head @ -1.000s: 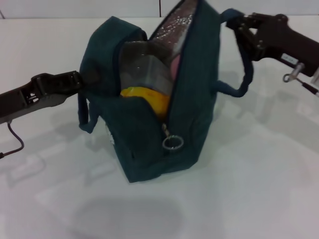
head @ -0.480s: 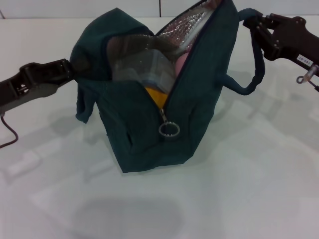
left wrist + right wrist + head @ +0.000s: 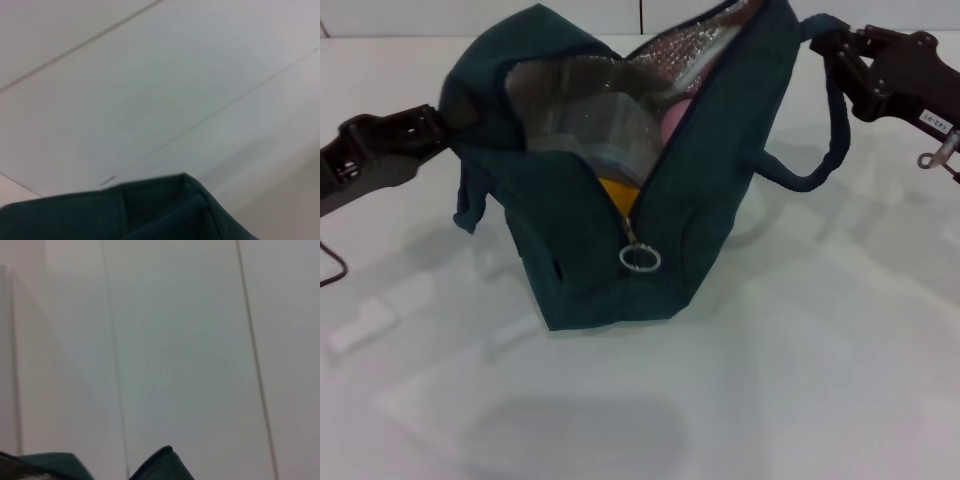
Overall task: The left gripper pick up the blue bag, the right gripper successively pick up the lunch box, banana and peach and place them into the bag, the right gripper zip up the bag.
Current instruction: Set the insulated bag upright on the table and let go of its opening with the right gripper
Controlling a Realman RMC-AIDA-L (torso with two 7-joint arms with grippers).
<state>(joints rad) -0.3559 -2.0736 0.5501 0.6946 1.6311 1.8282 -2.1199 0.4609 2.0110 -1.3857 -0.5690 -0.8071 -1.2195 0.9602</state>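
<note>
The blue bag [image 3: 570,250] stands open in the middle of the head view, stretched between both arms. Inside it I see the clear lunch box [image 3: 588,130], a bit of the pink peach [image 3: 673,120] behind it and a patch of the yellow banana [image 3: 617,190] below. The zipper's ring pull [image 3: 640,259] hangs at the low front end of the opening. My left gripper [image 3: 442,124] is shut on the bag's left edge. My right gripper [image 3: 832,48] is shut on the bag's strap [image 3: 832,140] at the upper right. Bag fabric [image 3: 165,210] fills the left wrist view's lower part.
The bag rests on a white table [image 3: 800,380] with bare surface in front and to the right. A cable [image 3: 330,272] trails from the left arm. The right wrist view shows only a bag edge [image 3: 160,465] against a pale wall.
The left gripper has pulled the bag's left edge further left, widening the opening. The bag has shifted left and the banana is now more hidden. The right gripper moved slightly right.
</note>
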